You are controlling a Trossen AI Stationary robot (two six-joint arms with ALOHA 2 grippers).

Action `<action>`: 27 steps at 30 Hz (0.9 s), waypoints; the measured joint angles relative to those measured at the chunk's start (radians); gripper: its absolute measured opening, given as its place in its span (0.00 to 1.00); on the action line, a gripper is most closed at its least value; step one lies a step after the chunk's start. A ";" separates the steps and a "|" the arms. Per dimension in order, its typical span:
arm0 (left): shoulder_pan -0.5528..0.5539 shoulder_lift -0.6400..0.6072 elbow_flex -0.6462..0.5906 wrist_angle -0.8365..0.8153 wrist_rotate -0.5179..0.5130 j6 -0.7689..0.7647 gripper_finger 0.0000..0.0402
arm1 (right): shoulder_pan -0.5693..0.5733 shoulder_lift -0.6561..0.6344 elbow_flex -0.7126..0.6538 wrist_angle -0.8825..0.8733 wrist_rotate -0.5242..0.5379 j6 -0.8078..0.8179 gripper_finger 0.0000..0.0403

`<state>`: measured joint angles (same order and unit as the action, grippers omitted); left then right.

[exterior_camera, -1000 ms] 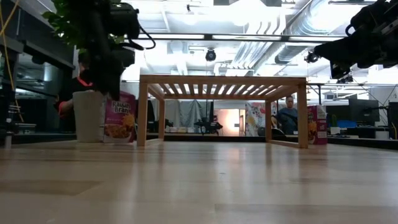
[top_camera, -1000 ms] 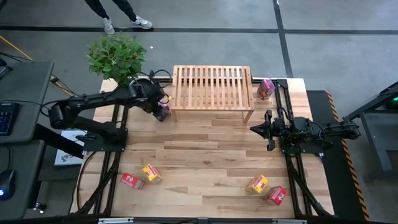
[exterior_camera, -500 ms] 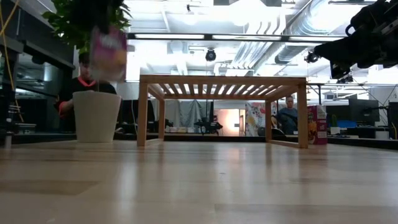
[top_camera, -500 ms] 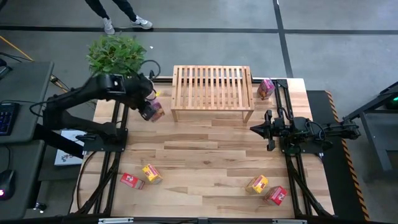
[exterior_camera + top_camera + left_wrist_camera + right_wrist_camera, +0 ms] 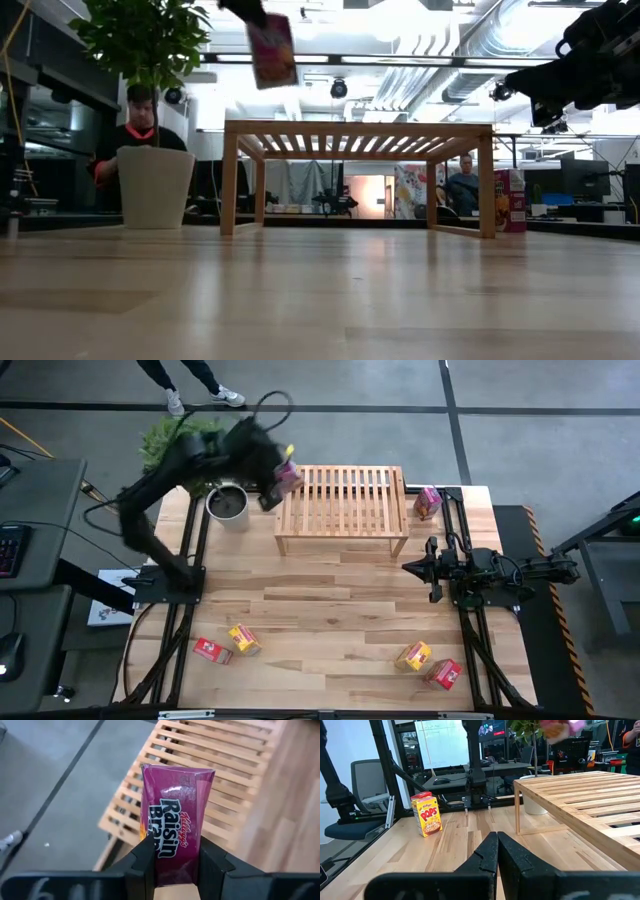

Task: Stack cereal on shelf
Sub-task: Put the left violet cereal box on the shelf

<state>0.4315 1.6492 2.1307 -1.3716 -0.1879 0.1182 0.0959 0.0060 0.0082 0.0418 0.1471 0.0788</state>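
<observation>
My left gripper is shut on a magenta Raisin Bran box, high above the far left corner of the light-wood slatted shelf; in the low view the box hangs well above the shelf top. My right gripper is shut and empty, in the air right of the shelf. A second pink box stands on the table at the shelf's far right. A red box and a yellow box lie near left, and a yellow box and a red box lie near right. My left gripper pinches the box between its two fingers, one on each broad face, at the end nearest the wrist. The box's length runs on along the fingers, a narrow printed side toward the camera. It hangs tilted below the gripper, lifted clear of table and shelf.
A potted plant in a white pot stands just left of the shelf. A person sits beyond the table behind the pot. Bare tabletop lies between the shelf and the near boxes.
My left gripper has lifted the magenta box off the table beside the shelf's left legs. It has carried it up and toward the far right, past the plant, to above the shelf's far left corner. The box has tipped from upright to tilted.
</observation>
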 joint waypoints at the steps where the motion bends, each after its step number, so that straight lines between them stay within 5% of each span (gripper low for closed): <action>1: 0.023 0.035 0.027 0.001 0.019 0.044 0.22 | 0.000 0.000 0.000 0.000 0.000 0.000 0.00; 11: 0.182 0.235 0.102 -0.027 0.175 0.469 0.25 | 0.000 0.000 0.000 0.000 0.000 0.000 0.00; 18: 0.262 0.256 0.103 -0.023 0.180 0.529 0.24 | 0.000 0.000 0.000 0.000 0.000 0.000 0.00; 27: 0.297 0.253 0.103 -0.029 0.337 0.541 0.24 | 0.000 0.000 0.000 0.000 0.000 0.000 0.00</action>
<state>0.7284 1.9026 2.2333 -1.4003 0.1494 0.6592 0.0959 0.0061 0.0078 0.0414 0.1469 0.0788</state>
